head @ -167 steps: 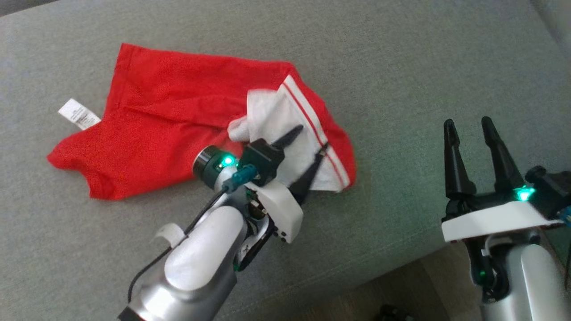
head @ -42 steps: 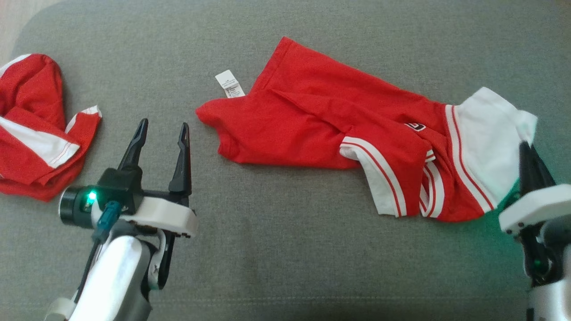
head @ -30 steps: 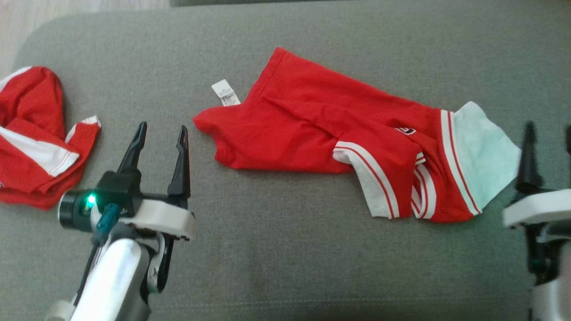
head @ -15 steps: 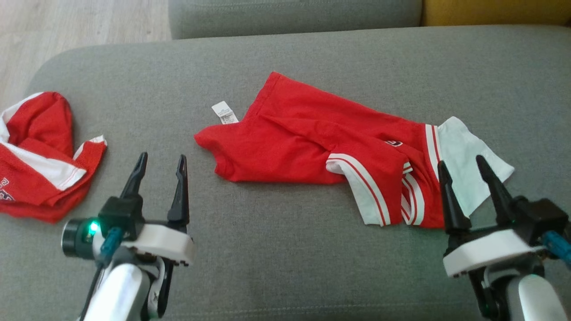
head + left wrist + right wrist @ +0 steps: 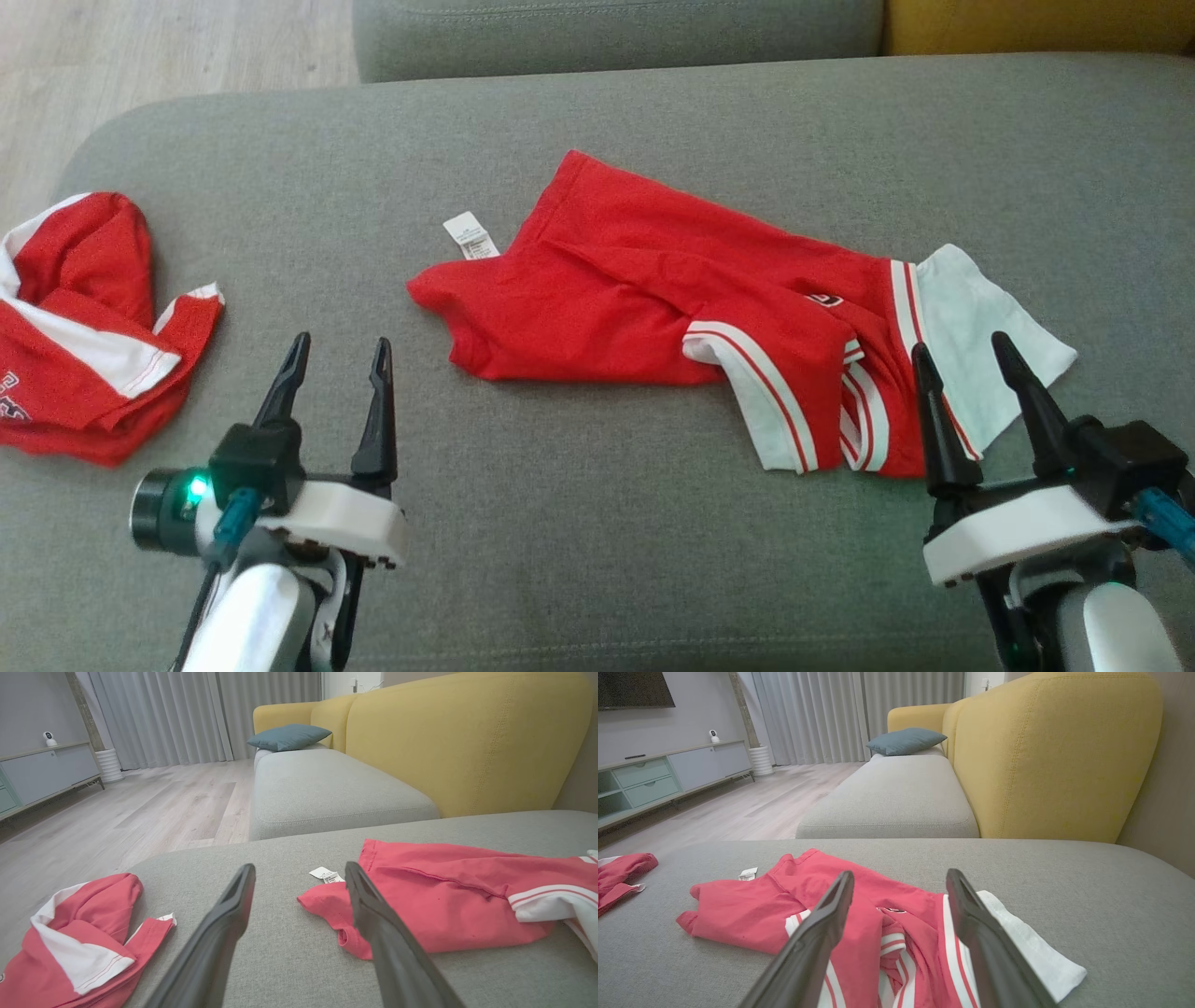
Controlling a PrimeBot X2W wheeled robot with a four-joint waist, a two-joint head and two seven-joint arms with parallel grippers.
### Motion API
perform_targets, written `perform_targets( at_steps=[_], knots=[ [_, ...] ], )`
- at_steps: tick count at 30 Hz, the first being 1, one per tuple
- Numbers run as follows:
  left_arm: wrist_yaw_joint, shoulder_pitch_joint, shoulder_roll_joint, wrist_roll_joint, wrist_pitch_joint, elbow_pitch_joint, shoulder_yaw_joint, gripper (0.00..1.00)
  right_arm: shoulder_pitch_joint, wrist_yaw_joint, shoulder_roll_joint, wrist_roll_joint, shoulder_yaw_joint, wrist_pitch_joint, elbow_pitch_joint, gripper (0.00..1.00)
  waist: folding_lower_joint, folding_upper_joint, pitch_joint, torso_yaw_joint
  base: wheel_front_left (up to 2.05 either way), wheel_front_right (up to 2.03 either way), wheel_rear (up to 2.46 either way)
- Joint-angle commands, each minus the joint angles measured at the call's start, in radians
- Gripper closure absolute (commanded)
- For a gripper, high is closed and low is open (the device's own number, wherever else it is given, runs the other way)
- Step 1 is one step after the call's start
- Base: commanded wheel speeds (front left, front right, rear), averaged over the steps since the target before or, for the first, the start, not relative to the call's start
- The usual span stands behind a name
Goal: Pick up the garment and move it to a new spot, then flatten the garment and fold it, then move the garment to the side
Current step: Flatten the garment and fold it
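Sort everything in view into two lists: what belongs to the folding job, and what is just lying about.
Job in hand: spread red garment, lying creased on the grey cushion; left end effector and right end effector, both open.

Lying about: bunched red garment at the cushion's left end; teal pillow; yellow sofa back; cabinet.

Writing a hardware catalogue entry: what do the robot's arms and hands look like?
The left hand and right hand each have two tapered black fingers, a white mount, a teal connector and a silvery forearm; the left shows a green light.
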Motion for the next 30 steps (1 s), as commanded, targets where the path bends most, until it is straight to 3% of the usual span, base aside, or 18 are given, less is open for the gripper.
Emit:
perform_targets(
  at_steps=[1,18,24,30],
  knots=[
    [0.010,-0.043,0.027,-0.010,-0.001,-0.036,0.042,0.00,-0.019,0.004,-0.001,0.006,0.022,0.001,-0.040,0.00,0.0000,-0.0001,0.002,0.000,0.00,0.00,0.00],
    [0.003,-0.109,0.032,-0.006,0.016,-0.052,0.026,0.00,-0.047,0.004,0.003,0.014,0.023,-0.004,-0.045,0.00,0.0000,-0.0001,0.052,-0.022,0.00,0.00,0.00],
    [-0.042,-0.229,0.015,-0.002,0.050,-0.041,-0.004,0.00,-0.075,0.004,0.004,0.024,0.020,-0.016,-0.048,0.00,0.0000,-0.0001,0.104,-0.042,0.00,0.00,0.00],
    [-0.160,-0.517,-0.048,-0.010,0.176,0.124,-0.070,0.00,-0.130,0.004,0.005,0.045,0.043,-0.046,-0.036,0.00,0.0000,-0.0001,0.199,-0.112,0.00,0.00,0.00]
  ],
)
